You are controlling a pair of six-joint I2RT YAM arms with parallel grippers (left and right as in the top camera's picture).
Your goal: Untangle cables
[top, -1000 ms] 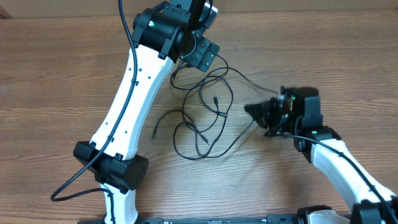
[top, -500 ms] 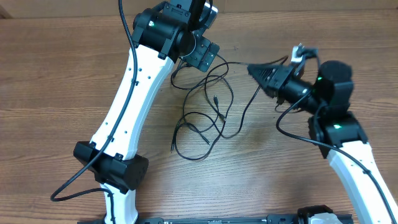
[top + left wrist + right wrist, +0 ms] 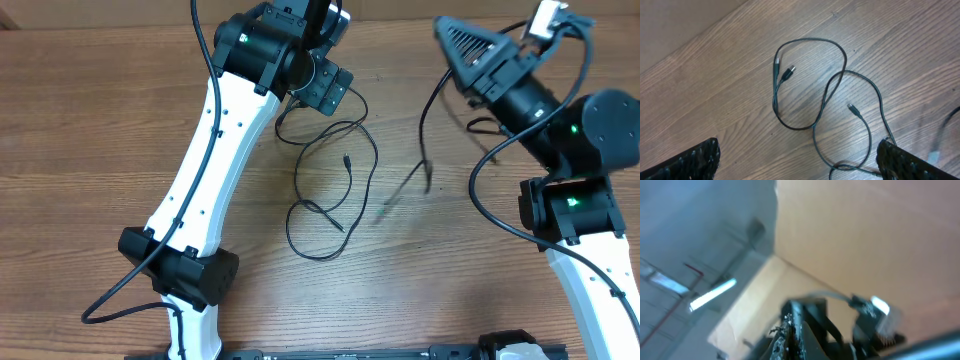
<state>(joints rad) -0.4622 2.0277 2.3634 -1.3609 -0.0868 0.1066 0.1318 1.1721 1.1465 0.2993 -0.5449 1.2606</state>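
Note:
Thin black cables point(image 3: 346, 158) lie in loose overlapping loops on the wooden table below my left gripper point(image 3: 322, 86). In the left wrist view they show as a loop with plug ends point(image 3: 789, 72), and my left gripper point(image 3: 800, 162) is open wide above them, touching none. My right gripper point(image 3: 455, 38) is raised high at the back right. It is shut on one cable point(image 3: 422, 140), which hangs down with its free end swinging, blurred, just above the table. The right wrist view is blurred; the fingers point(image 3: 800, 330) look closed.
The white left arm point(image 3: 215, 150) slants across the table's left half, with its base point(image 3: 180, 270) at the front. The right arm's base link point(image 3: 570, 210) stands at the right. Thick black robot cables point(image 3: 205, 45) hang beside the arms.
My right gripper has risen and swung back to the right, drawing one cable up and out of the tangle. The loops left on the table have shrunk and shifted. The left arm has not moved.

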